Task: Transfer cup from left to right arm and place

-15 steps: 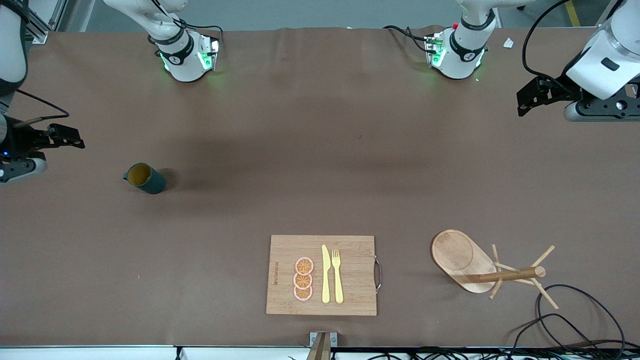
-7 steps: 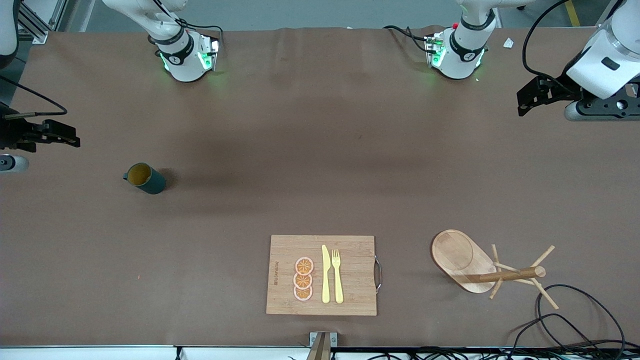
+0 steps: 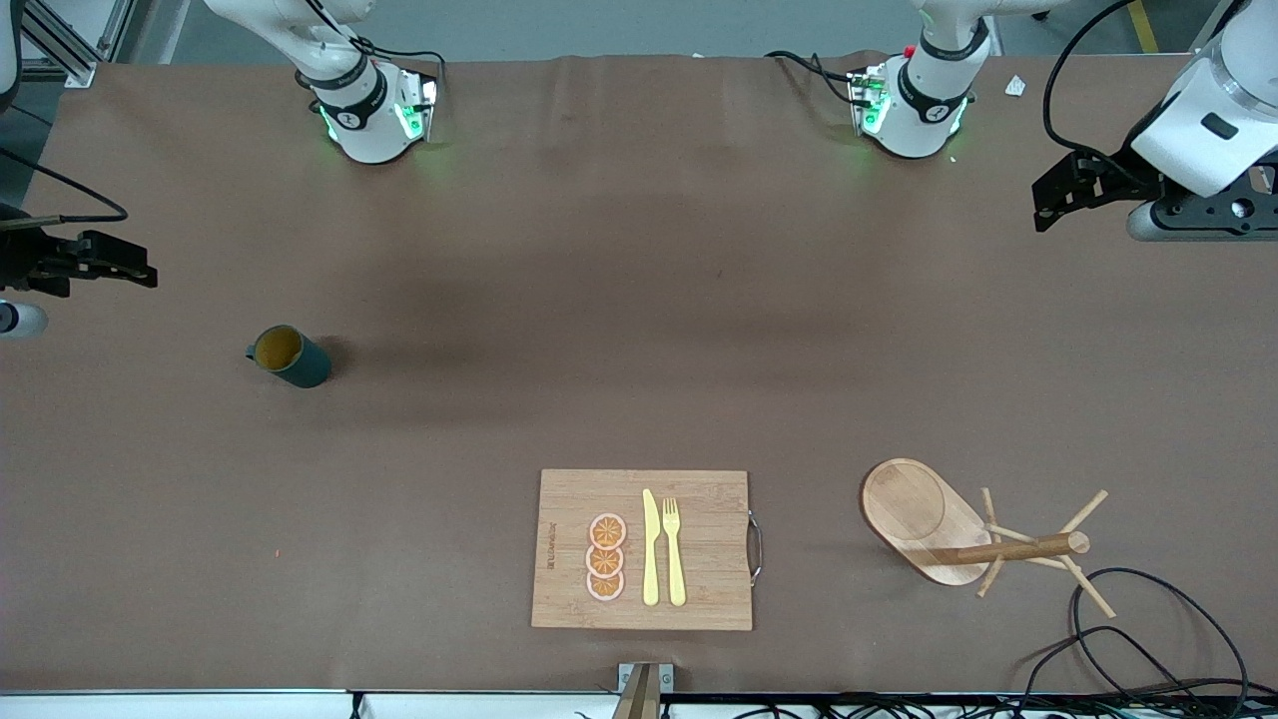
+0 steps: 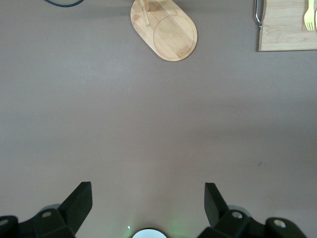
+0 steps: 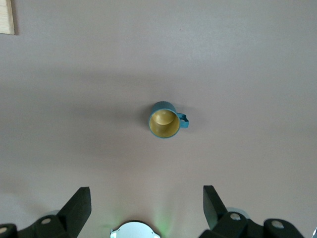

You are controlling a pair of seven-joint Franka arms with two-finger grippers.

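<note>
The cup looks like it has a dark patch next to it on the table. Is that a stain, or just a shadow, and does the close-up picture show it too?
Front view: the dark patch beside the cup is a soft shadow, spreading toward the table's middle. Right wrist view: the cup sits in sharp focus on a faintly darker band of table, with no glare.

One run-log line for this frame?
cup: upright on table, unheld | left gripper: open, empty | right gripper: open, above cup

Even overhead light, sharp focus. Soft broad shadows across counter [image 3: 639, 300]; faint shadow beside cup [image 3: 290, 357]. Green glow at arm bases.
</note>
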